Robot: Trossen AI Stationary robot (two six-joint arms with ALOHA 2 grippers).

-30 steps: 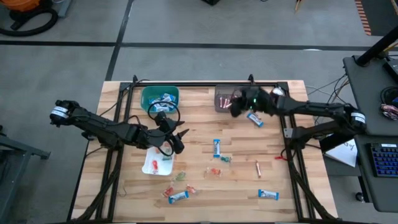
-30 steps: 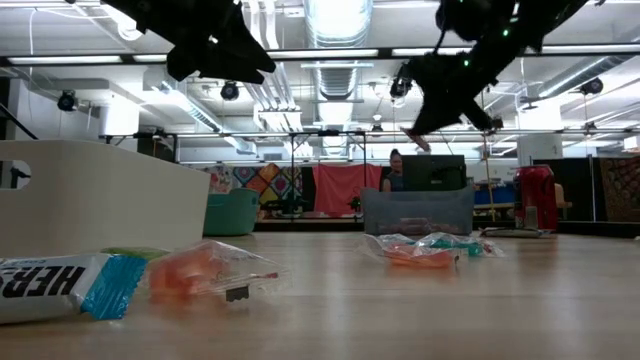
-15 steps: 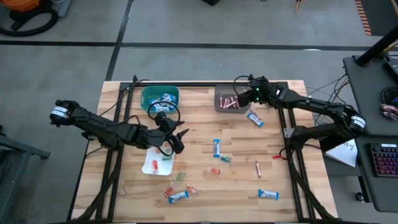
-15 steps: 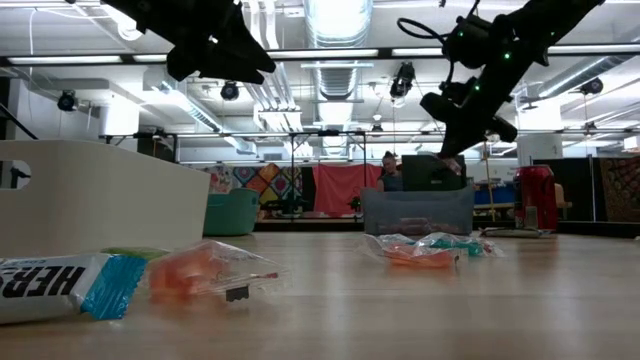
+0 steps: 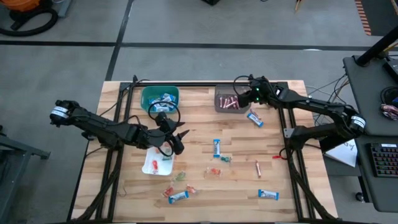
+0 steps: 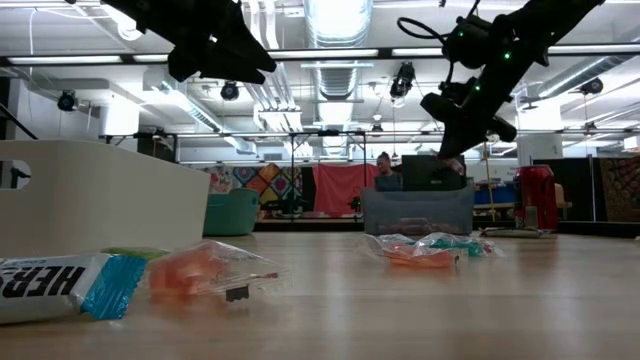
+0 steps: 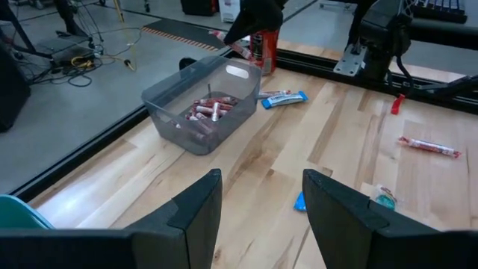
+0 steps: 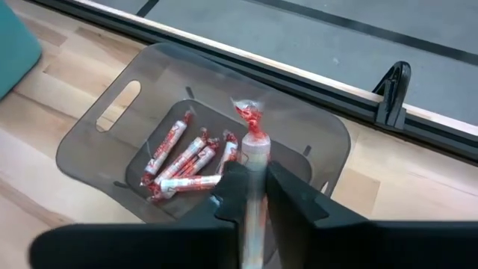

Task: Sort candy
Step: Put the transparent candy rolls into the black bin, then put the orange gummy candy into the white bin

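We see the right tool [image 8: 252, 196] clamped on a pink stick [image 8: 252, 153] above the grey bin [image 8: 97, 131]; left tool [image 7: 258, 202] apart over the bench [image 5: 298, 162].

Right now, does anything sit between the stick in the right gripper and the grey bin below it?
Nothing visible does. The right gripper holds the pink stick directly over the open grey bin, which holds only other sticks.

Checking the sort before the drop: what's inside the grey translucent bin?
The grey translucent bin holds several slim pink-and-white wrapped sticks. The right gripper, holding another stick, hides part of the floor.
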